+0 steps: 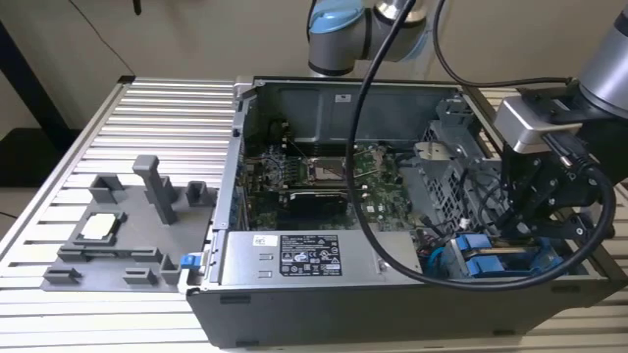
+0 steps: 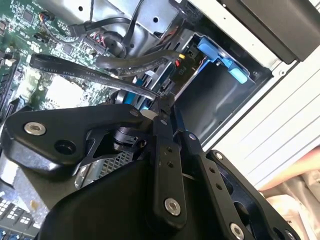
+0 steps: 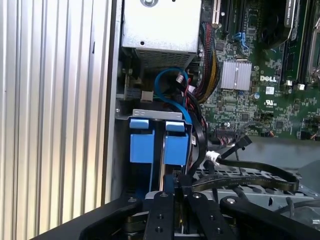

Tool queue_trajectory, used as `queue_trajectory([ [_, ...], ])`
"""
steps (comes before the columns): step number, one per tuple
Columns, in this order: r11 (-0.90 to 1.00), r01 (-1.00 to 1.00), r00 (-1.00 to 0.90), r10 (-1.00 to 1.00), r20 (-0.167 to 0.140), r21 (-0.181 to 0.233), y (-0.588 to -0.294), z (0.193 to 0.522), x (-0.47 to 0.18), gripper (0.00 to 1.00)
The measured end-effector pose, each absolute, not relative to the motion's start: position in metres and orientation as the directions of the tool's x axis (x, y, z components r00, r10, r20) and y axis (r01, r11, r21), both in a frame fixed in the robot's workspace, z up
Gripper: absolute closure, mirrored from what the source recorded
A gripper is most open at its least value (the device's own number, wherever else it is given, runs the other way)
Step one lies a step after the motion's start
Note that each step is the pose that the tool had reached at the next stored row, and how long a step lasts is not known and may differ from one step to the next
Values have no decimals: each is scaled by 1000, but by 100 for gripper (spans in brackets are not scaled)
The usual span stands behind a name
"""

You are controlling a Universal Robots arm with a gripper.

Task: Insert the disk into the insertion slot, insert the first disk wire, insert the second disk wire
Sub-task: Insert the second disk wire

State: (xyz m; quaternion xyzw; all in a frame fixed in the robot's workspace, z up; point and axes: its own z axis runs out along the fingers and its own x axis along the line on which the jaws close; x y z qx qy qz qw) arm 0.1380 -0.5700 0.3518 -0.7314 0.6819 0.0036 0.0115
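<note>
Open PC case point(image 1: 228, 220) on ribbed alu. table point(image 1: 147, 118). Green motherboard point(image 1: 324, 173) inside, w/ finned heatsink point(image 3: 236, 75). Silver PSU box point(image 1: 314, 257) w/ white labels along case's near wall. Grey fixture plate point(image 1: 118, 235) just beside case, at exterior view's left, w/ upright posts + small light-coloured square part point(image 1: 101, 226). Perforated cage point(image 1: 446, 169) at exterior view's right of board. Blue cable point(image 3: 172, 95) loops near red/black/yellow wire bundle point(image 3: 206, 65).
</note>
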Motion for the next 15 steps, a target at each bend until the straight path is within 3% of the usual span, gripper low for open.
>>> queue_trajectory([
  [7,-70,-998,70,-997,-24,9,-570,345,143,84],
  [15,-60,-998,59,-997,-48,9,-570,342,147,84],
])
